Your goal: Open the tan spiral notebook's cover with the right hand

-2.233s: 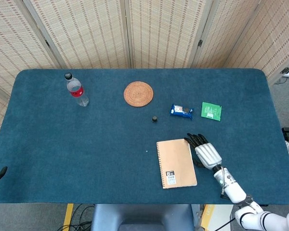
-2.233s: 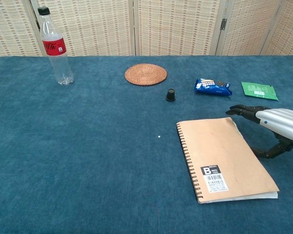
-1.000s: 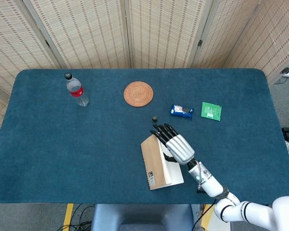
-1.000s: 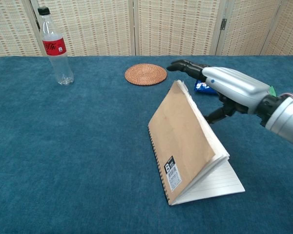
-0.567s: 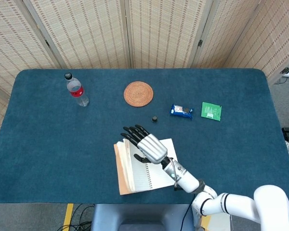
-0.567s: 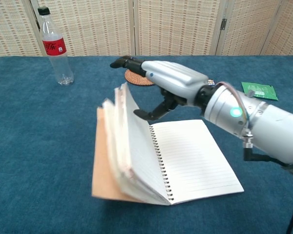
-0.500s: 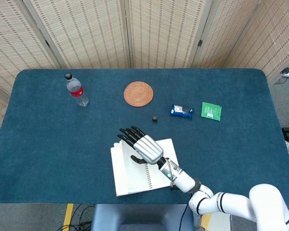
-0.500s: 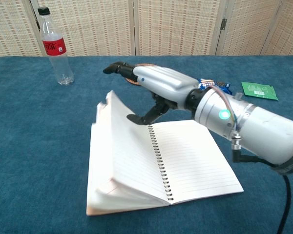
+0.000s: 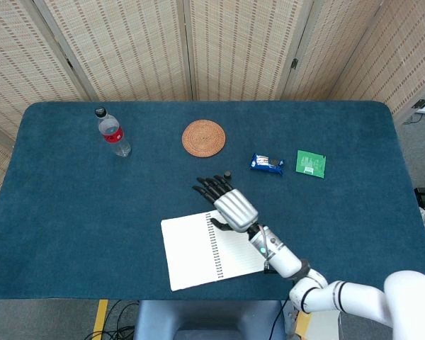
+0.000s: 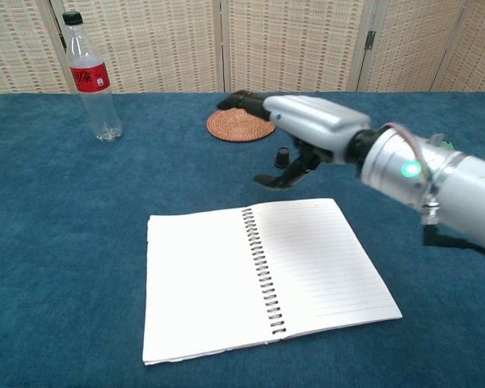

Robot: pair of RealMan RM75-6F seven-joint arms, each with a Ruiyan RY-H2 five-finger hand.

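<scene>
The spiral notebook (image 9: 205,250) (image 10: 259,275) lies flat and wide open on the blue table, white lined pages up, its spiral running down the middle. No tan cover shows. My right hand (image 9: 230,203) (image 10: 303,133) hovers above the notebook's far edge, fingers stretched out and apart, thumb hanging below, holding nothing. The left hand shows in neither view.
A water bottle (image 9: 112,132) (image 10: 90,78) stands at the far left. A round woven coaster (image 9: 203,137) (image 10: 238,127) lies behind the hand, a small black cap (image 9: 227,174) (image 10: 283,152) close by it. A blue snack packet (image 9: 267,163) and a green card (image 9: 311,163) lie to the right.
The right hand swept the cover and a stack of pages over to the left; the notebook now lies flat open. The hand has since drawn back up and toward the far edge.
</scene>
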